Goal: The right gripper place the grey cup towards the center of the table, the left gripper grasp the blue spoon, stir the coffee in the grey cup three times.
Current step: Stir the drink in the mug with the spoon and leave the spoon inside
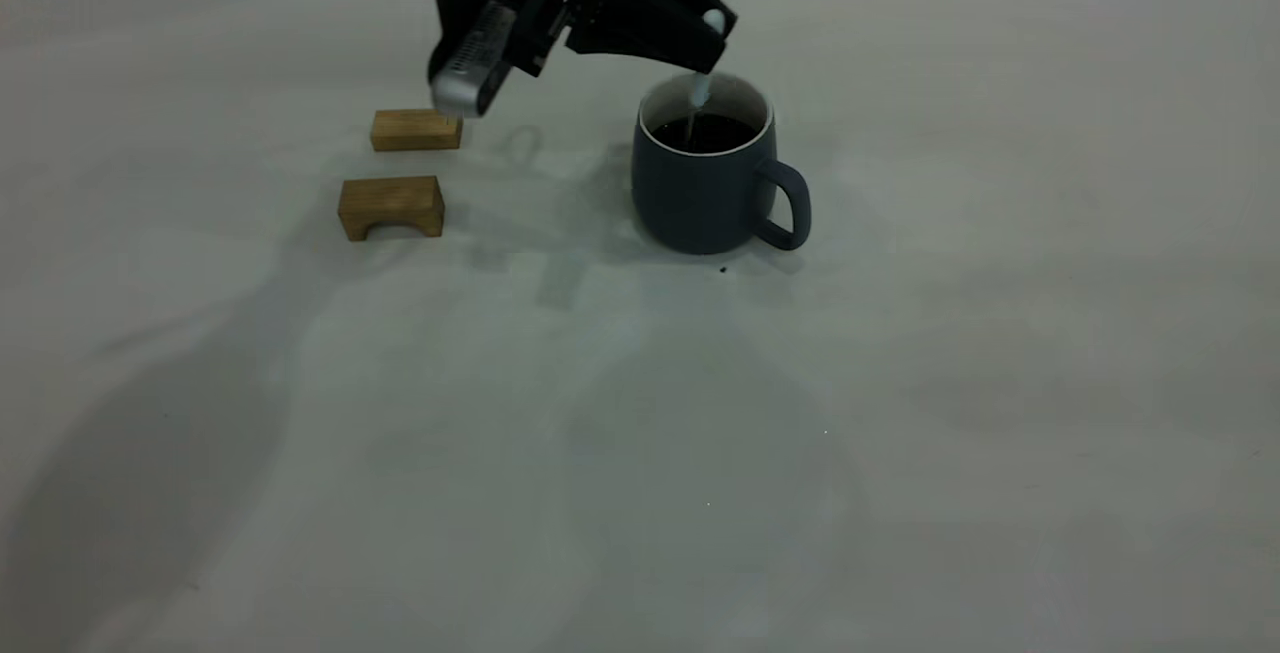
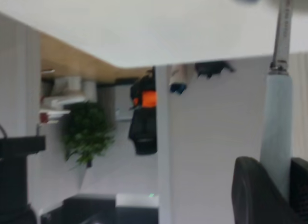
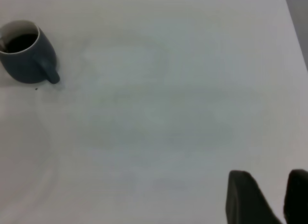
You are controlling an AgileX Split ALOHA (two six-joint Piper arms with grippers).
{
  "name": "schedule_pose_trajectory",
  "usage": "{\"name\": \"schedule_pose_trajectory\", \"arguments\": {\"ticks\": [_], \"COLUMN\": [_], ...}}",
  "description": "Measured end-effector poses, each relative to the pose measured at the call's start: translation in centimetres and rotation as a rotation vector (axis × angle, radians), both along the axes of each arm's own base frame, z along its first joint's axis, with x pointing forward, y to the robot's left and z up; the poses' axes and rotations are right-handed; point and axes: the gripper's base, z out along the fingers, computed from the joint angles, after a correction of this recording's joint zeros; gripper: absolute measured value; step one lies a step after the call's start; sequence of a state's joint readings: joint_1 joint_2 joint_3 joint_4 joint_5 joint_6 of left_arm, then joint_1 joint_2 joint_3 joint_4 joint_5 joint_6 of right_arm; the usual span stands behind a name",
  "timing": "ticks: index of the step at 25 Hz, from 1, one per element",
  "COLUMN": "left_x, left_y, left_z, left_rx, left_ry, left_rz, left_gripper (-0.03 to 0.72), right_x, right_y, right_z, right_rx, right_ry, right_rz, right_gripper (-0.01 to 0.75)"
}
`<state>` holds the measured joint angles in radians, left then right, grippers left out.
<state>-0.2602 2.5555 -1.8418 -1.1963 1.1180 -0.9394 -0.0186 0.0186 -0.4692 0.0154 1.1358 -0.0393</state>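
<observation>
Left gripper [image 1: 712,41] jaws clamp blue spoon [image 1: 702,83]; bowl in coffee [image 1: 708,133].

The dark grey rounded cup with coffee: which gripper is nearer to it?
Left. The left gripper hangs just above the cup, holding the pale blue spoon in it. The right gripper is far off, open.

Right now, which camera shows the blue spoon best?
The left wrist view: the left gripper holds the blue spoon dipping into the grey cup's coffee. The exterior view shows it small and partly hidden; the right wrist view barely shows it.
</observation>
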Motion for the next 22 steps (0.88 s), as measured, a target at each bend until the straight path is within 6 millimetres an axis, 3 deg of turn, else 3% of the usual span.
{"name": "schedule_pose_trajectory", "arguments": {"ticks": [6,9,14,18,22], "left_x": [1.3,1.1,-0.1,-0.6,-0.2], "left_y": [0.3,-0.6,-1.9,-1.3,-0.1], "left_z": [-0.2,0.2,0.7,0.0,-0.5], "left_rx": [0.001,-0.058,-0.107,0.009,0.074], "left_ry": [-0.179,-0.210,-0.106,0.012,0.025], "left_rz": [0.050,0.042,-0.007,-0.024,0.007], "left_gripper": [0.169,0.169,0.169,0.169,0.169], "right_x": [0.0,0.0,0.0,0.0,0.0], "right_y": [0.0,0.0,0.0,0.0,0.0], "right_z": [0.0,0.0,0.0,0.0,0.0], "right_rx": [0.000,0.000,0.000,0.000,0.000], "right_ry": [0.000,0.000,0.000,0.000,0.000], "right_rz": [0.000,0.000,0.000,0.000,0.000], "right_gripper": [0.237,0.237,0.237,0.237,0.237]}}
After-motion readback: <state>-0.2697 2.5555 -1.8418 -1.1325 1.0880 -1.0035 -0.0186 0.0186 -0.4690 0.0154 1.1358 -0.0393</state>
